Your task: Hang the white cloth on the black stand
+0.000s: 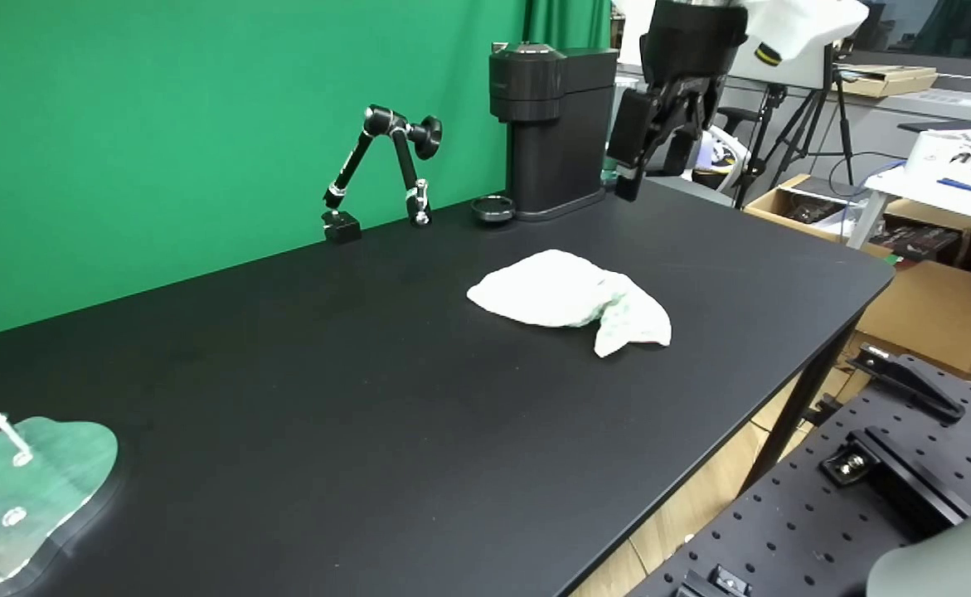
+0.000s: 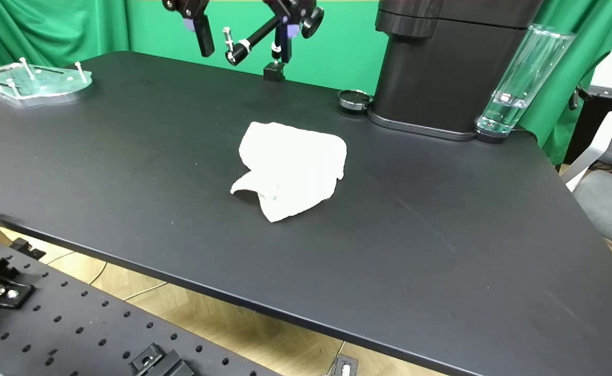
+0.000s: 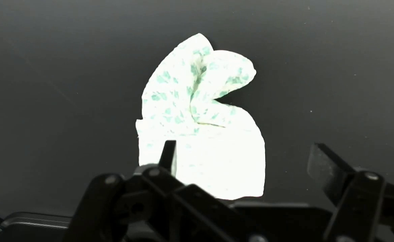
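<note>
A white cloth with pale green marks lies crumpled on the black table. It also shows in an exterior view and, with a folded upper end, in the wrist view. The black stand is a jointed arm on a small block by the green backdrop; in an exterior view my gripper partly overlaps it. My gripper is open and empty, raised above the table. In the wrist view its left finger overlaps the cloth and its right finger is beyond the cloth's right edge.
A tall black coffee machine stands at the back, with a small round dish at its foot. A clear water container leans beside the machine. A clear board with white pegs lies at the table's far end.
</note>
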